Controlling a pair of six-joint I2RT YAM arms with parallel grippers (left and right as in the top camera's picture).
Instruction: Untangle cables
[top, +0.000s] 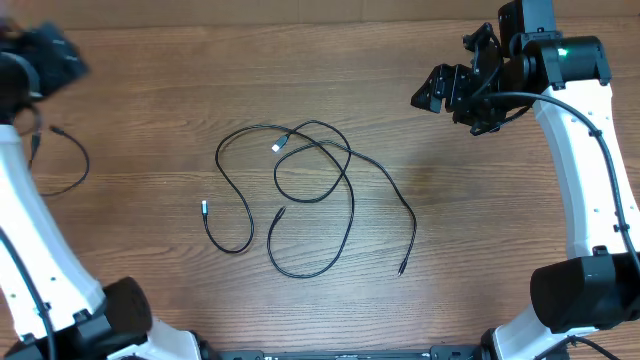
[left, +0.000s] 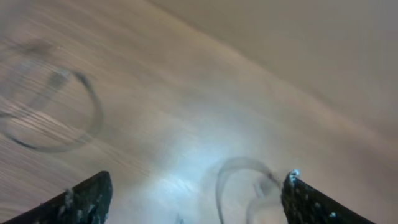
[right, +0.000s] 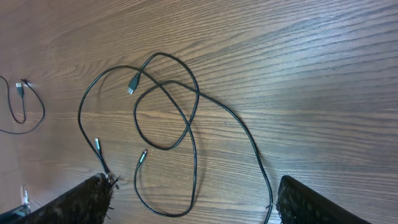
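Observation:
Two thin black cables (top: 312, 178) lie crossed in loose loops at the table's middle, with plugs at the ends (top: 279, 146), (top: 204, 208), (top: 402, 268). They also show in the right wrist view (right: 186, 118). A third black cable (top: 68, 160) lies apart at the far left, and it shows in the right wrist view (right: 22, 106). My left gripper (top: 48, 55) is blurred at the far left corner, raised; in its own view the gripper (left: 198, 183) is open and empty above blurred cable loops (left: 239, 177). My right gripper (top: 445, 90) hovers at the far right, and its own view shows it (right: 193, 186) open and empty.
The wooden table (top: 480, 220) spans the view. The arm bases stand at the front corners (top: 120, 310), (top: 575, 290). The right arm's own thicker wire (top: 540, 100) runs along its link.

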